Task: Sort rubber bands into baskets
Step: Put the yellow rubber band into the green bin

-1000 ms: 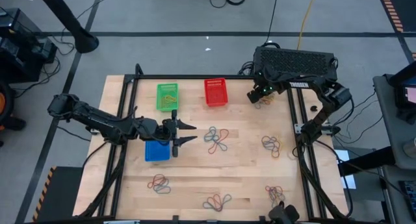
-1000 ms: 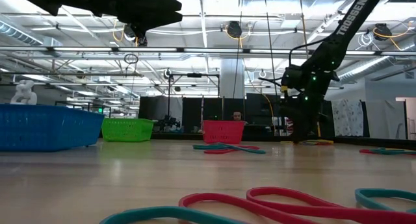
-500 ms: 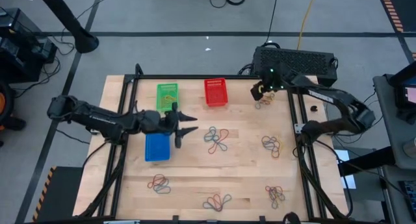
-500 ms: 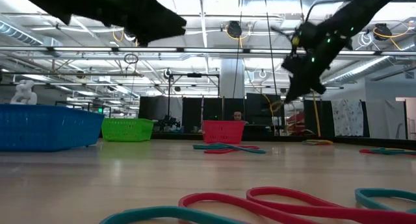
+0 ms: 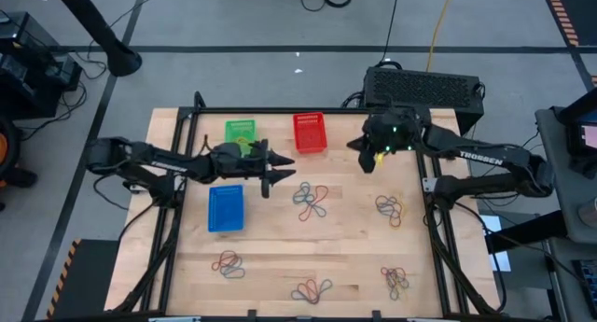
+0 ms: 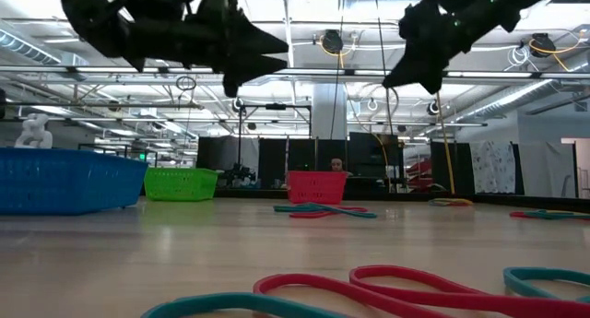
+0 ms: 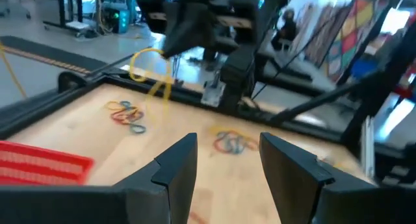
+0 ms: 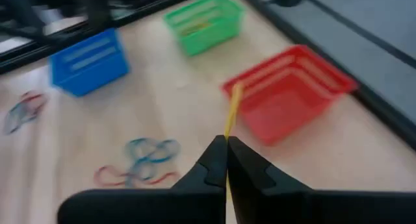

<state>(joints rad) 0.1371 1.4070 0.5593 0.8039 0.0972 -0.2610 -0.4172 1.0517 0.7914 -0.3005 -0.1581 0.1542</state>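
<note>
My right gripper (image 8: 226, 151) hangs above the table's far right part, just right of the red basket (image 5: 310, 133), shut on a yellow rubber band (image 7: 153, 67). My left gripper (image 5: 280, 171) floats level and open with nothing between its fingers, between the green basket (image 5: 240, 138) and a heap of rubber bands (image 5: 312, 199) at mid-table. The blue basket (image 5: 225, 208) stands on the table near it. More heaps of rubber bands (image 5: 390, 208) lie on the right side and along the near edge (image 5: 227, 262). My right gripper pinches the yellow rubber band between its two shut fingertips. A short yellow stretch (image 8: 233, 110) shows just past the tips. The fingers slant down toward the table's left. The band is lifted clear of the table and dangles slack as a loop (image 7: 148, 58) below the gripper.
A black box (image 5: 424, 84) sits beyond the far right corner. Black frame rails (image 5: 424, 187) run along the table's left, right and far sides. Bare wood lies between the heaps at mid-table.
My right gripper has risen from the heap at the far right corner with the yellow band, lifting it clear, and has swung left toward the red basket. My left gripper, still open, has moved from above the blue basket toward the table's middle and far side, rolling a little.
</note>
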